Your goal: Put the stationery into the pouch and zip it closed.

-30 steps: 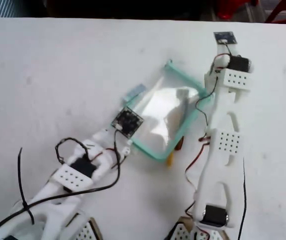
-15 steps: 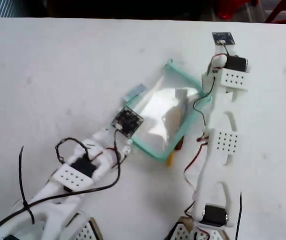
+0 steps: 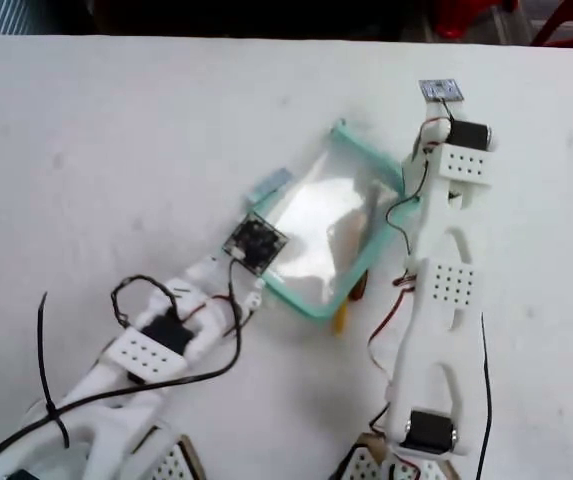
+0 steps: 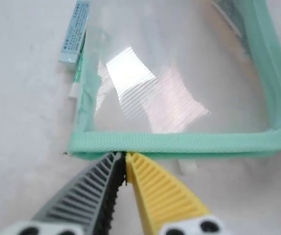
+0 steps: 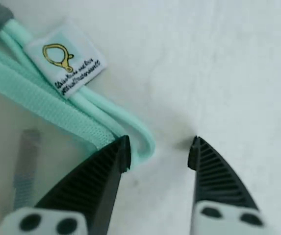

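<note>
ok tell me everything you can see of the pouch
The pouch is flat, clear glossy plastic with a mint fabric border, lying askew on the white table between the arms. A pale blue block lies beside one side; a mint cord loop with a white label hangs off a corner. The left gripper is shut on its border; the open right gripper has one finger at the loop.

The bench (image 3: 116, 130) is plain white. The pouch (image 3: 316, 235) has a clear glossy panel with mint-green woven edging. Its cord loop (image 5: 130, 129) is mint-green, the label (image 5: 64, 58) white with a yellow clasp emblem, and the block beside the pouch pale blue. The left tool (image 4: 124, 156) has one grey and one yellow ribbed finger. The right tool (image 5: 159, 152) has black ribbed fingers.
</note>
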Robot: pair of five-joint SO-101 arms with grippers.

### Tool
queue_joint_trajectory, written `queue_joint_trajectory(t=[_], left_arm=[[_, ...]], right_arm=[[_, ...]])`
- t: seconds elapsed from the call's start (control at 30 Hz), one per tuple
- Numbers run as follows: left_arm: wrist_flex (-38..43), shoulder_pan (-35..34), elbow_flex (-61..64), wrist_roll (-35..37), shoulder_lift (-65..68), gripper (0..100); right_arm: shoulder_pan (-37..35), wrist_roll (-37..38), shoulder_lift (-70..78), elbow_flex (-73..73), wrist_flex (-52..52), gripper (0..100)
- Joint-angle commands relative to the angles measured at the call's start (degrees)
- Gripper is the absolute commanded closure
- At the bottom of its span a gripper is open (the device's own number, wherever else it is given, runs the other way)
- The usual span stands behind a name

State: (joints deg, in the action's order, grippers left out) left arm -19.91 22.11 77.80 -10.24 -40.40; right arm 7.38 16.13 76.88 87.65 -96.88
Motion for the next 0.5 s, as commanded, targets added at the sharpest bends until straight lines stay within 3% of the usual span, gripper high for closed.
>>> queue_joint_trajectory(t=[0.0, 0.17, 0.47], left_arm=[[1.8, 0.7, -2.5, 0.0, 0.0, 97], [1.8, 0.7, -2.5, 0.0, 0.0, 97], [1.8, 0.7, -2.5, 0.0, 0.0, 97]], right_arm=[[-2.7, 0.0, -0.2, 0.6, -1.5, 80.0], [-6.5, 0.4, 0.0, 0.6, -0.2, 80.0], [-6.9, 0.5, 0.7, -0.1, 4.9, 80.1]])
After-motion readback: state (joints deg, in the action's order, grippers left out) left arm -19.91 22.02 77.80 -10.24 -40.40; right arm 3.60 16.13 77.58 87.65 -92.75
